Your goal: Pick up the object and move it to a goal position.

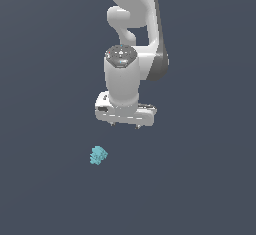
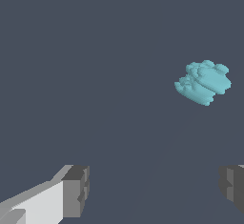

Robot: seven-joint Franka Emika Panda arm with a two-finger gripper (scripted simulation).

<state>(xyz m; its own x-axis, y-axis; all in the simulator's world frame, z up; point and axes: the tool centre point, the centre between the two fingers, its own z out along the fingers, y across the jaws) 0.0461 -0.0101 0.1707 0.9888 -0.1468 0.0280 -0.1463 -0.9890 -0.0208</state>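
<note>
I am a white robot arm hanging over a flat, dark slate-grey floor with no markings. My gripper (image 1: 125,124) points straight down, its two fingers spread wide with nothing between them. In the wrist view the grey finger pads (image 2: 76,190) stand far apart at either edge of the picture, with bare floor between.

The object (image 1: 98,155) lies on the floor, well apart from my fingers. In the exterior view it sits at about seven o'clock from my gripper, lower and toward that view's left. It is a tiny light cyan lump, much smaller than my hand, with a bumpy, blocky surface like stacked pebbles or coarse steps, and no flat faces that I can make out.

My judgement of the risks: I am not yet above the object, so a straight descent from here would close on empty floor. Because the lump is small and uneven, my pads could catch only a knob at its edge, and it might twist, squirt sideways or slip free on lifting. Going too low would press my fingertips into the floor. No goal marker shows in either view.
</note>
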